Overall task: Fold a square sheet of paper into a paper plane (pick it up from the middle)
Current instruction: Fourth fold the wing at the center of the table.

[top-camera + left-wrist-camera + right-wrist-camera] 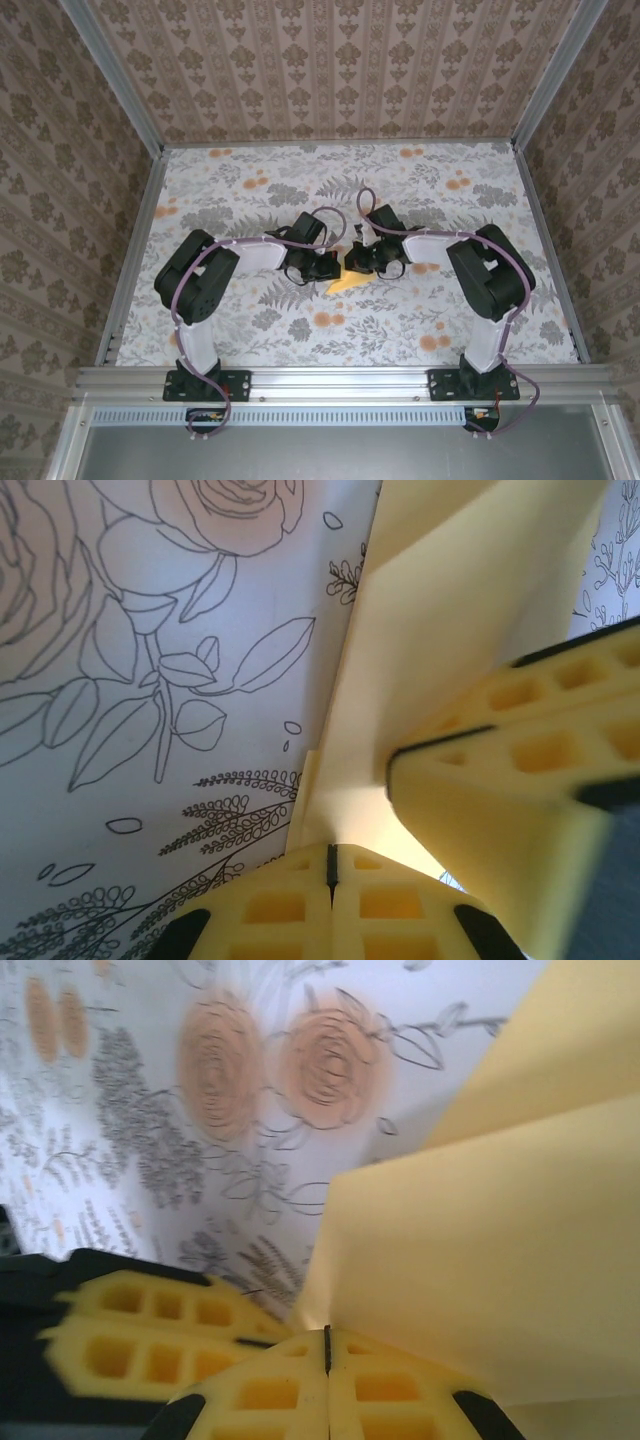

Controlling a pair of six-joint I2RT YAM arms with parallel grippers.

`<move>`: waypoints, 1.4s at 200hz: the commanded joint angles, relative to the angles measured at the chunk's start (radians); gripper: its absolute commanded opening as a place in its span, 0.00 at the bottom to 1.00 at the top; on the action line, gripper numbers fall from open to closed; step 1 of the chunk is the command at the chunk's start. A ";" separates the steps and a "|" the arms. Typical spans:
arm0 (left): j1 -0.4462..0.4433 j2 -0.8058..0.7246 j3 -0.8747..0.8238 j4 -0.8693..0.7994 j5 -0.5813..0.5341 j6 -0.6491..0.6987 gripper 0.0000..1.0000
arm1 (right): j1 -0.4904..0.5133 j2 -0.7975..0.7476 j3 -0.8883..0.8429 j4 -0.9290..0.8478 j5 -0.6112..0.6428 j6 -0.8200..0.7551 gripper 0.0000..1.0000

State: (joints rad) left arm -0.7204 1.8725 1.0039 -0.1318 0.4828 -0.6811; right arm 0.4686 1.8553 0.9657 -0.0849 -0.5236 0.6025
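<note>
Currently mid-fold: both grippers meet on the sheet at table centre.
Left gripper [322, 266] has its jaws pressed together, apparently pinching the thin pale-yellow square sheet of paper [345, 283], which is already partly folded. The right gripper [360, 262] is likewise clamped on its edge. Judged a creasing step; the next move needs aligned edges and a flat press.

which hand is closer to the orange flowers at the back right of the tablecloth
Right. The right hand sits front-left of the orange flowers; the left hand lies farther left, beyond it.
</note>
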 commanded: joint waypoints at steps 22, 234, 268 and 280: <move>-0.015 0.054 -0.046 -0.150 -0.093 -0.004 0.00 | -0.081 0.010 -0.032 0.002 0.052 -0.002 0.06; -0.029 0.051 -0.057 -0.128 -0.084 0.005 0.00 | -0.287 -0.099 -0.004 0.086 0.034 0.075 0.08; -0.031 0.048 -0.055 -0.121 -0.085 0.008 0.00 | -0.212 -0.190 -0.070 0.082 0.018 0.098 0.10; -0.031 0.045 -0.054 -0.120 -0.087 0.012 0.00 | -0.176 -0.188 -0.090 0.091 0.005 0.117 0.10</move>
State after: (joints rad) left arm -0.7338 1.8717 1.0019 -0.1143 0.4667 -0.6811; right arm 0.2333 1.6917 0.9195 -0.0017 -0.4824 0.6785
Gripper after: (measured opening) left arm 0.060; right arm 0.097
